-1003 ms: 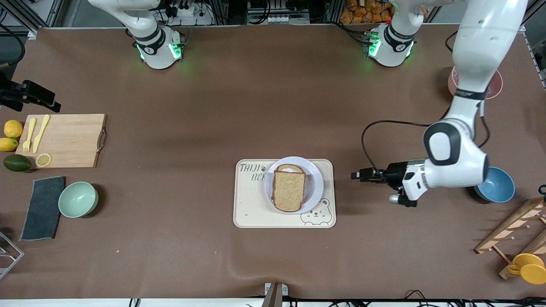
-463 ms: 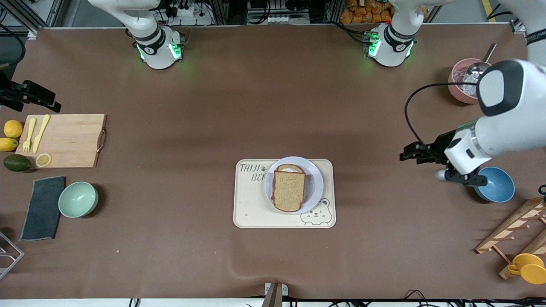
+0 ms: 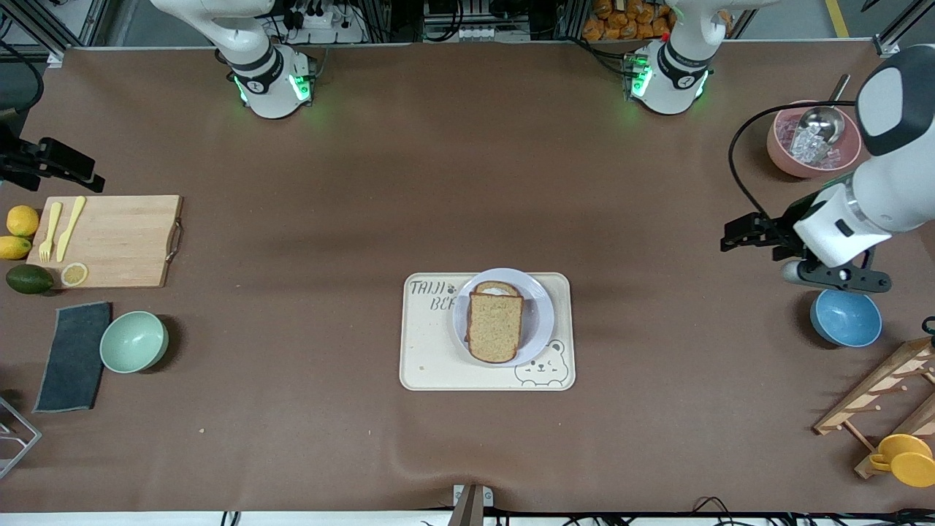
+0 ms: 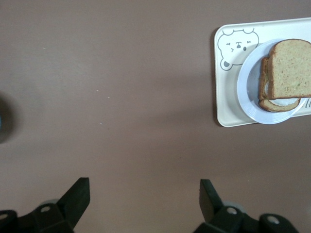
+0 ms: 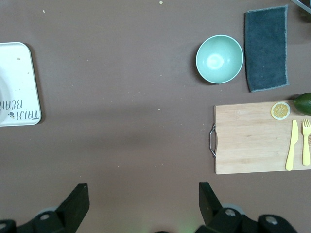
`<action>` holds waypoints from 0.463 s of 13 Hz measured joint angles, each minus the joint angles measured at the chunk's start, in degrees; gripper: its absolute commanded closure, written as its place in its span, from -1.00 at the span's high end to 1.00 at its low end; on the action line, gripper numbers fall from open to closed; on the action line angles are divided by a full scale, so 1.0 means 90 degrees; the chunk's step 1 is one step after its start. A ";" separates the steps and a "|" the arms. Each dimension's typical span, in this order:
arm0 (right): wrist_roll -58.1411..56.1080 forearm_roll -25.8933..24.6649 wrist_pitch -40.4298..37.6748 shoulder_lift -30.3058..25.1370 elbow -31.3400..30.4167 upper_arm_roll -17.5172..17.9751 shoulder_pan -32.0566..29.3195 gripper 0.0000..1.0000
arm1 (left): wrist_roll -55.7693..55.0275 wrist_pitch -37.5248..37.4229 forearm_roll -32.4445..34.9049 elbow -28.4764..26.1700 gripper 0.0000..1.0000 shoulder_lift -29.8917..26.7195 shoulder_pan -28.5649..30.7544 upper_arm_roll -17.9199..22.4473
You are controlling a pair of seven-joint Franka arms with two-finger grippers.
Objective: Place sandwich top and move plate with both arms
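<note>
The sandwich top (image 3: pixel 495 326) lies flat on a lower slice with egg (image 3: pixel 497 288), on the plate (image 3: pixel 540 314), which stands on the cream bear tray (image 3: pixel 431 358). The left wrist view shows the sandwich top (image 4: pixel 291 68), the plate (image 4: pixel 248 92) and the tray (image 4: pixel 228 111). My left gripper (image 3: pixel 733 235) is open and empty, up over bare table toward the left arm's end, well apart from the tray; it also shows in its wrist view (image 4: pixel 143 183). My right gripper (image 5: pixel 143 186) is open and empty high over bare table; the front view shows it at the left edge.
A blue bowl (image 3: pixel 846 318), a pink bowl with a spoon (image 3: pixel 811 142), a wooden rack (image 3: pixel 876 394) and a yellow cup (image 3: pixel 904 459) stand at the left arm's end. A cutting board (image 3: pixel 109 239), a green bowl (image 3: pixel 134 341) and a dark cloth (image 3: pixel 73 356) are at the right arm's end.
My left gripper has drawn away from the tray toward the left arm's end of the table and risen, uncovering the pink bowl. The sandwich and plate have not moved.
</note>
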 measured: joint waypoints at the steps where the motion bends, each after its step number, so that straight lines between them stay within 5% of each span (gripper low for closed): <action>1: 0.0000 -0.0002 0.0000 0.0000 0.0000 0.0006 0.0001 1.00 | 0.0001 -0.0041 0.0119 0.0035 1.00 0.0000 0.0020 0.0003; 6: 0.0000 -0.0011 -0.0154 -0.0034 0.0011 0.0019 0.0003 1.00 | 0.0001 -0.0877 0.0765 0.0618 1.00 -0.0009 0.0043 -0.0002</action>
